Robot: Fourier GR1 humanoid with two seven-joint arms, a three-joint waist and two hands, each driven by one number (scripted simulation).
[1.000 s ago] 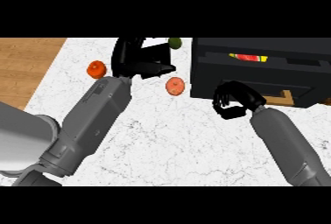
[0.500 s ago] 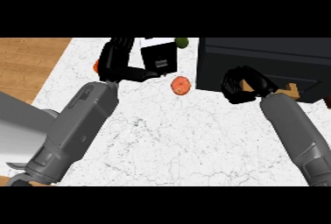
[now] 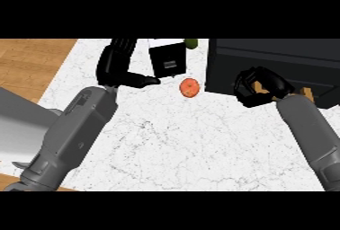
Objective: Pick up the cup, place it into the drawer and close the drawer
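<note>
My right hand [image 3: 260, 86] hangs in front of the black drawer [image 3: 279, 56] at the upper right, its fingers curled at the drawer's tan handle [image 3: 265, 91]. Only slivers of the handle show between the fingers. A tan strip [image 3: 306, 92] shows just to the right of the hand at the drawer's lower edge. Over the counter's far left, my left hand [image 3: 118, 67] is open with its fingers straight up and its thumb pointing right. It holds nothing.
A dark boxy object with a pale top [image 3: 168, 60] stands next to the left thumb, and a green item [image 3: 191, 43] lies behind it. An orange-red round piece [image 3: 190, 87] lies on the white marble counter [image 3: 186, 143]. Wooden floor [image 3: 30, 63] shows at the left.
My right hand has moved up and slightly right, from over the counter to the drawer's front, still curled. The left hand has shifted slightly and its fingers have straightened.
</note>
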